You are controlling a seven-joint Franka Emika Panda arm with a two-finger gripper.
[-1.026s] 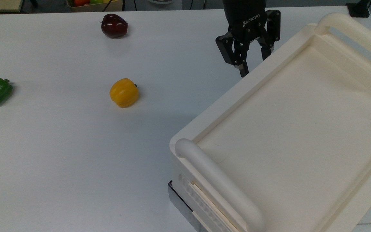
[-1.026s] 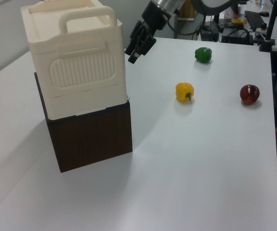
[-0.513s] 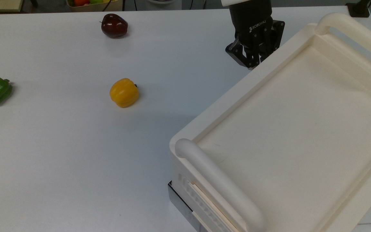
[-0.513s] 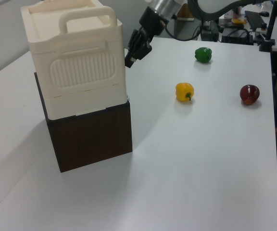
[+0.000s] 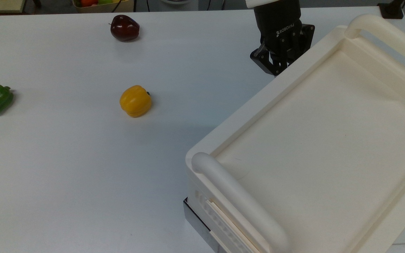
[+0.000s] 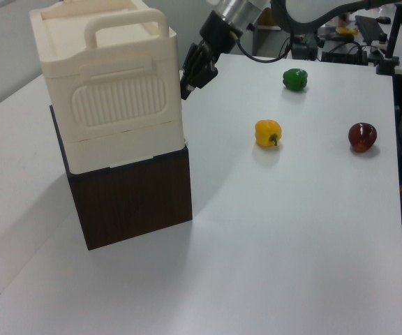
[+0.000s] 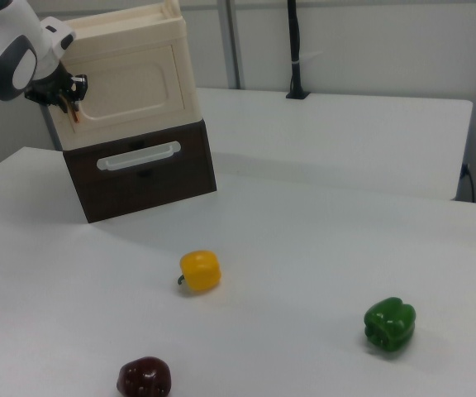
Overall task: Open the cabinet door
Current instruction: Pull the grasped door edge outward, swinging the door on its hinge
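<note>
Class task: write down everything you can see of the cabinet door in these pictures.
The cabinet door is a cream-white, plastic-looking rectangular panel with a raised frame around a recessed centre. It forms the upper front of the cabinet, above a dark brown drawer. It stands upright and looks shut, flush with the front. At the right view's left edge is a small copper-brown strip, where the gripper sits; actual contact cannot be told.

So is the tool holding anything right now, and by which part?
The tool looks shut on the cabinet door, pinching the copper-brown strip at its free edge, on the right view's left.
</note>
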